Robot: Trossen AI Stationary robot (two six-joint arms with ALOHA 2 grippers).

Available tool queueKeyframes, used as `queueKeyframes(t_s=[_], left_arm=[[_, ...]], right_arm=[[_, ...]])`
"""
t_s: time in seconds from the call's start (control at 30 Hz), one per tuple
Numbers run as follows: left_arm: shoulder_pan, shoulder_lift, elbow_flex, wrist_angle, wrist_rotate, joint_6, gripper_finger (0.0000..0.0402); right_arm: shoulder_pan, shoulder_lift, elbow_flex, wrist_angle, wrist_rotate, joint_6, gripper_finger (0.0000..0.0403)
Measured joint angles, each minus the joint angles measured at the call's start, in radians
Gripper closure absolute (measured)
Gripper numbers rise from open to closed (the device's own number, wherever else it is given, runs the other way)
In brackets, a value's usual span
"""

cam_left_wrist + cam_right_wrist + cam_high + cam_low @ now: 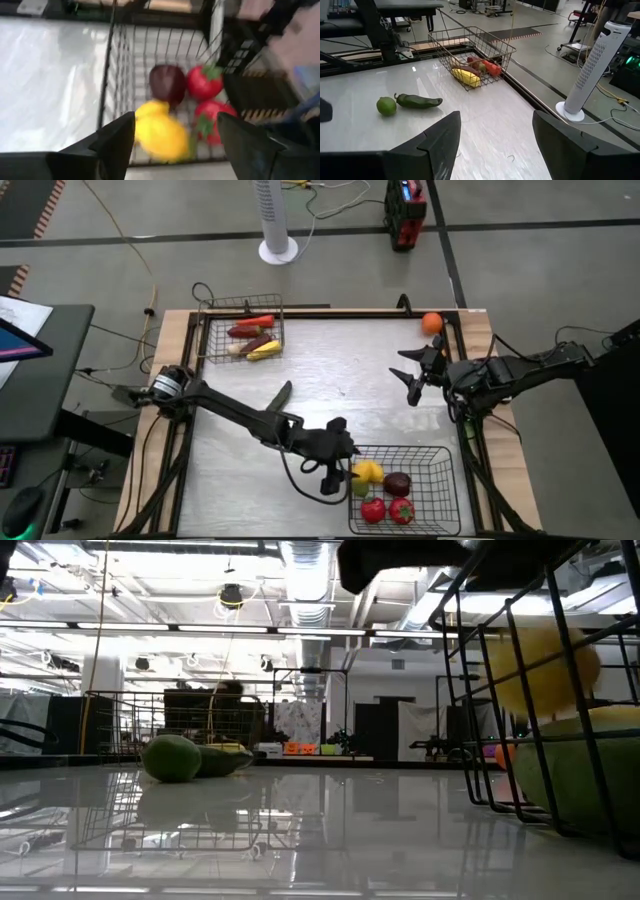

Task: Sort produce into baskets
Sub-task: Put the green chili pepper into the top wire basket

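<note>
Black basket (545,690) wire fills the right of the low view, a yellow piece (545,665) behind it and a green one beneath. Beyond it the pale, glossy worktop (330,380) mirrors ceiling lights of a big hall with racks and strip lamps; a lime (386,106) and a dark green pepper (418,101) lie together in its middle. From above, the black basket sits at the worktop's near right corner with a yellow fruit (368,471), a maroon one (397,483) and two red ones (386,510). The grey basket (243,330) stands at the far left corner holding long red, maroon and yellow pieces. An orange (431,323) rests at the far right corner. A white tower fan (277,220) stands on the floor behind. The left gripper (338,470) hangs at the black basket's left rim, fingers apart, gripping nothing, the yellow fruit blurred just below them. The right gripper (412,372) waits near the right edge, spread and empty.
</note>
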Motion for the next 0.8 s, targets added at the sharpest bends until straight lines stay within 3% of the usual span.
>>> queueKeyframes(t_s=[0.17, 0.37, 0.63, 0.8], left_arm=[[-0.004, -0.004, 0.077, -0.264, -0.075, 0.04, 0.0128], [-0.024, -0.041, 0.059, -0.584, -0.332, 0.01, 0.0128], [-0.002, -0.216, -0.154, -0.609, -0.461, -0.114, 0.0127], [0.096, -0.353, -0.379, -0.577, -0.433, -0.272, 0.0127]], right_arm=[[0.0, 0.0, 0.0, 0.0, 0.0, 0.0, 0.0127], [0.002, 0.0, 0.0, -0.001, -0.001, 0.001, 0.0127], [0.002, 0.0, 0.0, -0.007, -0.008, 0.005, 0.0127], [0.002, 0.0, 0.0, -0.004, -0.009, 0.008, 0.0127]])
